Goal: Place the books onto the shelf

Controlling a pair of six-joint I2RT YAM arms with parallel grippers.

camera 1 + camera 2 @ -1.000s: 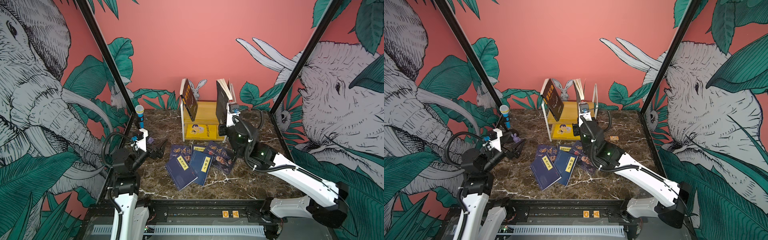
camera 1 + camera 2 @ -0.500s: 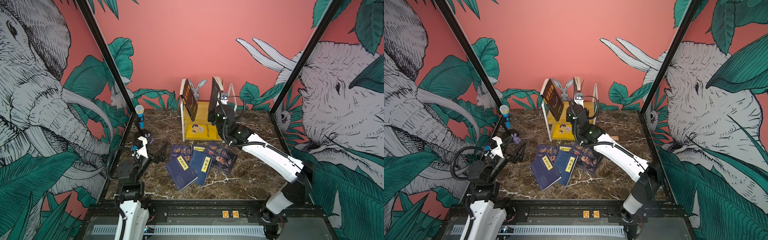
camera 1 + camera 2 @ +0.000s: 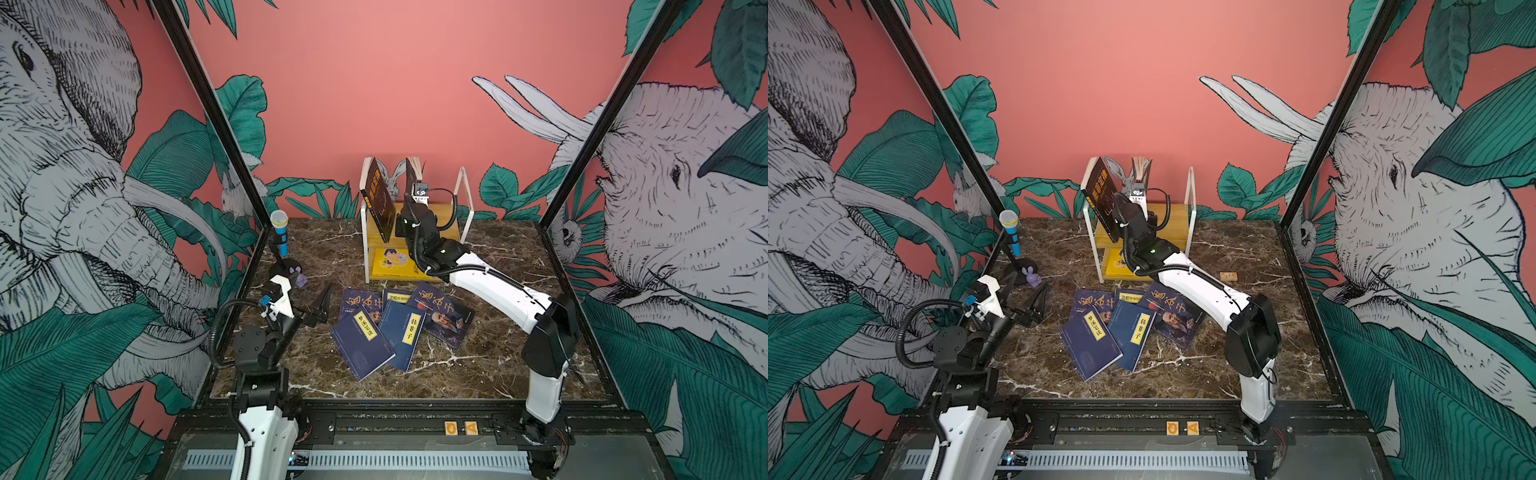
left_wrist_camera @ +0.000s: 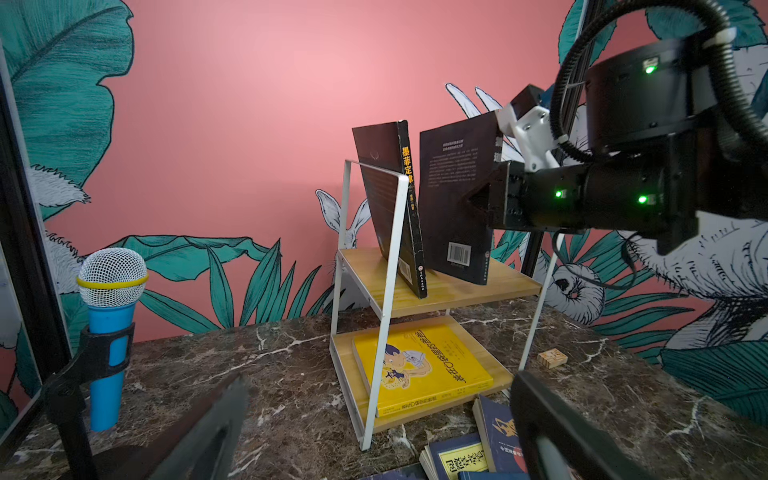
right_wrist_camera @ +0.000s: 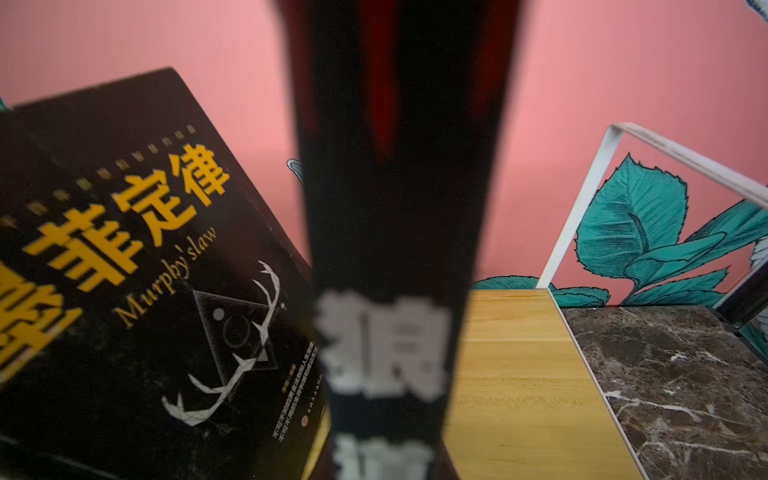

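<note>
Closest to me, the left gripper (image 3: pixel 318 309) is hanging wide open with nothing in it, just off the table (image 3: pixel 478 365) beside the pile, so it's basically sitting this one out. Next to it five navy books (image 3: pixel 399 332) are lying flat and overlapping in a messy fan in front of the shelf (image 4: pixel 469 291), none of them shelved yet. Further back, a yellow book (image 4: pixel 419 365) is lying flat on the bottom tier. Up top is where it's happening: the right gripper (image 4: pixel 482 199) is clamping the black book with white characters (image 4: pixel 449 174), standing it nearly upright on the top board with its spine facing out. Its bottom edge looks like it's on the wood, though I can't be totally sure. It's just beside the black book with orange lettering (image 4: pixel 376 145), which is leaning on the white end frame, and there's a gap between the two. If I were driving, I'd be making sure the bottom edge is fully seated, then tipping the book a little toward its neighbour so it's got something to lean on. The other side is all open board, and a thin paperback is probably going to flop that way. Then I'd be opening the jaws slowly and backing straight out so a finger isn't dragging the cover along.
</note>
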